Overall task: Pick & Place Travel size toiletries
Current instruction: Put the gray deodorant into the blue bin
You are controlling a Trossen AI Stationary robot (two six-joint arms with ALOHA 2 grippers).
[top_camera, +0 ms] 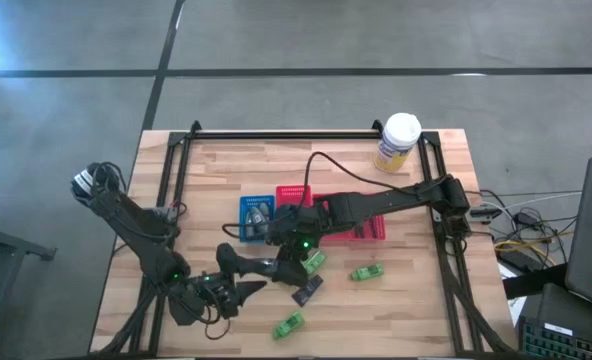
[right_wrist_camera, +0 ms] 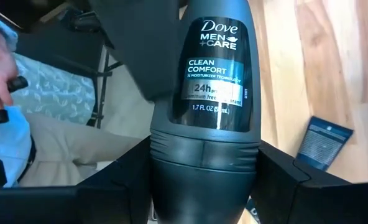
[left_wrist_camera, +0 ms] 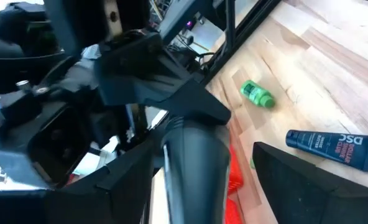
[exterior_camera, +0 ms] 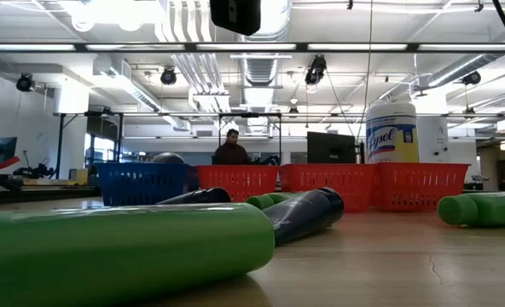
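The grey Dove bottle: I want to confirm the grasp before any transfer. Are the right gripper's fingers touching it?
Touching. In the right wrist view, the grey Dove bottle sits between the right gripper's two dark fingers, which press against both of its sides, with no gap visible.

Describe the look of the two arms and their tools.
Both arms are dark, jointed, near black. The left arm has a pale part at its base and a small green light; the right arm trails a black cable. Each tool, left, right, has two dark fingers.

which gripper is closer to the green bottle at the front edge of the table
Left. The left gripper is in the air, clear of the green bottle, toward the table's left. The right gripper, clamped on a grey deodorant bottle, is farther back toward the trays.
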